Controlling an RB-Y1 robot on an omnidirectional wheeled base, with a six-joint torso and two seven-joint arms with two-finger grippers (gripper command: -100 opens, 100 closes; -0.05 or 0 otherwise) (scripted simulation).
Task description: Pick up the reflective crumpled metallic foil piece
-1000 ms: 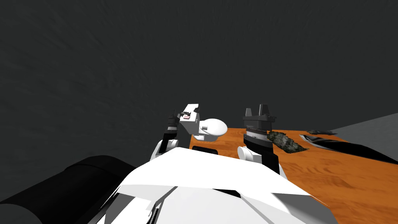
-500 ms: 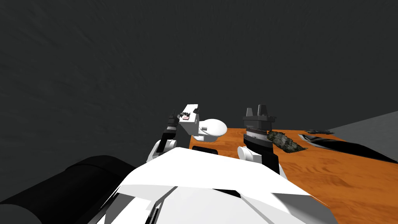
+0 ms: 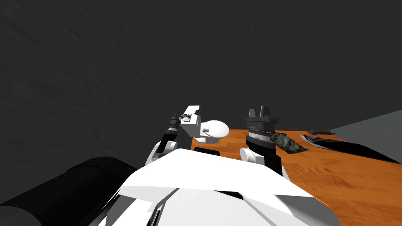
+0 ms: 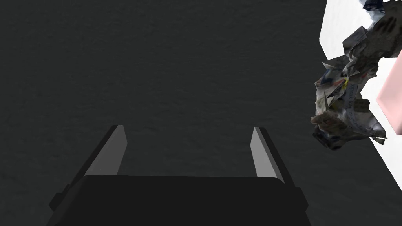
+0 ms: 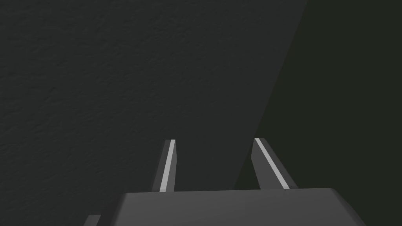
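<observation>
A small crumpled foil piece (image 4: 345,106), grey with shiny facets, rests against a white box with a pink patch (image 4: 390,98). In the head view the foil piece (image 3: 184,115) sits at the top of that white box (image 3: 193,119), by the far left corner of the orange table (image 3: 333,176). My left gripper (image 4: 187,128) is open with nothing between its fingers, and the foil lies off to one side beyond one fingertip. The left gripper (image 3: 175,115) is raised just left of the box. My right gripper (image 3: 259,112) points upward over the table; in the right wrist view it (image 5: 214,140) is open and holds nothing.
A greenish-grey crumpled lump (image 3: 289,143) lies on the table just right of my right arm. Flat black glossy pieces (image 3: 341,145) lie further right, with a smaller one (image 3: 320,132) behind. A white rounded object (image 3: 212,129) sits beside the box. A dark wall stands behind.
My left forearm has leaned slightly to the left. The foil piece, the box and my right arm have stayed where they were.
</observation>
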